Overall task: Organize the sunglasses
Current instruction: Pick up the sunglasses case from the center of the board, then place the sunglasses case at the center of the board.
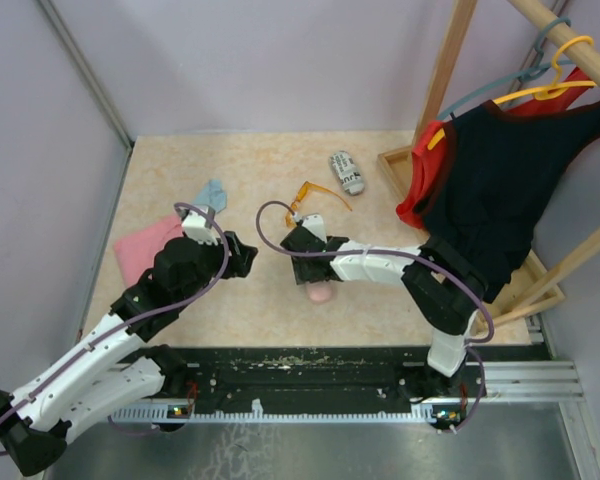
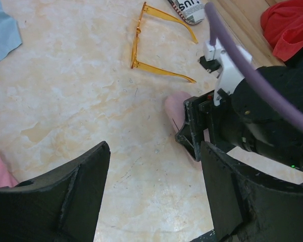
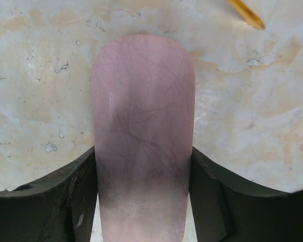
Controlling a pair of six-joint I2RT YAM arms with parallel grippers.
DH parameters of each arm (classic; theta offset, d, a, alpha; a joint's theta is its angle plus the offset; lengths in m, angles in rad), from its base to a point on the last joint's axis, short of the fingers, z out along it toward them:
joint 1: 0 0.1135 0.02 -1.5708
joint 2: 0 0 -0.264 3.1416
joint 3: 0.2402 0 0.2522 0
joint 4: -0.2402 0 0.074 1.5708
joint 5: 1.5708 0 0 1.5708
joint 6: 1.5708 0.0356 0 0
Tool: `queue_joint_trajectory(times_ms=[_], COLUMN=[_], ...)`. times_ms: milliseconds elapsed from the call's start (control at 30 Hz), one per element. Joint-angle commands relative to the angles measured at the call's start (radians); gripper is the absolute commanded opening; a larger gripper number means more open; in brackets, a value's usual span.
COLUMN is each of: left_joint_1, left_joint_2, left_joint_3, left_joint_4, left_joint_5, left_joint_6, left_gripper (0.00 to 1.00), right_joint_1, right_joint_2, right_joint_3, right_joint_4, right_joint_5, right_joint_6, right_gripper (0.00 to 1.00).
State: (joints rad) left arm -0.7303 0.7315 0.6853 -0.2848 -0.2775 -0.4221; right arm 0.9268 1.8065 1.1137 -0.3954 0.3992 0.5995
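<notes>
The orange sunglasses [image 1: 320,195] lie unfolded on the marble table top, arms spread; the left wrist view shows them far ahead [image 2: 140,50], and an arm tip shows in the right wrist view [image 3: 247,14]. My right gripper [image 1: 316,278] reaches down over a pink oblong case [image 1: 321,293] lying flat on the table. Its fingers press both long sides of the pink case [image 3: 144,91], so the right gripper [image 3: 143,156] is shut on it. My left gripper [image 1: 242,255] hovers open just left of it, with only bare table between the fingers [image 2: 154,148].
A black-and-white printed case [image 1: 346,172] lies behind the sunglasses. A blue cloth [image 1: 210,193] and a pink cloth [image 1: 145,245] lie at the left. A wooden rack [image 1: 450,70] with red and black garments [image 1: 490,190] on hangers fills the right side.
</notes>
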Motion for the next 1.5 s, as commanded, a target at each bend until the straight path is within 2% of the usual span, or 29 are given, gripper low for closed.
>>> queue_joint_trajectory(times_ms=[0, 167, 367, 600, 867, 1167, 1467], left_joint_1=[0.003, 0.003, 0.003, 0.003, 0.003, 0.003, 0.003], left_joint_2=[-0.013, -0.003, 0.012, 0.02, 0.022, 0.025, 0.029], left_joint_3=[-0.015, -0.024, -0.02, -0.018, -0.013, -0.014, -0.012], left_joint_4=[0.011, 0.028, 0.036, 0.03, 0.024, 0.024, 0.018], left_joint_5=[0.024, 0.068, 0.082, 0.094, 0.087, 0.075, 0.072], left_joint_6=[-0.003, -0.009, -0.017, -0.012, -0.006, -0.006, -0.004], left_gripper=[0.78, 0.78, 0.78, 0.78, 0.78, 0.78, 0.78], right_joint_1=[-0.06, -0.228, -0.393, -0.459, -0.489, -0.498, -0.505], right_joint_2=[-0.174, -0.274, -0.212, -0.054, 0.007, 0.04, 0.009], right_joint_3=[0.021, -0.008, 0.02, 0.068, 0.09, 0.114, 0.104], right_joint_4=[-0.009, 0.038, 0.079, 0.083, 0.077, 0.069, 0.062], right_joint_5=[0.036, -0.052, -0.147, -0.142, -0.143, -0.17, -0.159], right_joint_6=[-0.095, -0.208, -0.309, -0.378, -0.414, -0.429, -0.429], right_gripper=[0.37, 0.37, 0.37, 0.38, 0.43, 0.66, 0.72])
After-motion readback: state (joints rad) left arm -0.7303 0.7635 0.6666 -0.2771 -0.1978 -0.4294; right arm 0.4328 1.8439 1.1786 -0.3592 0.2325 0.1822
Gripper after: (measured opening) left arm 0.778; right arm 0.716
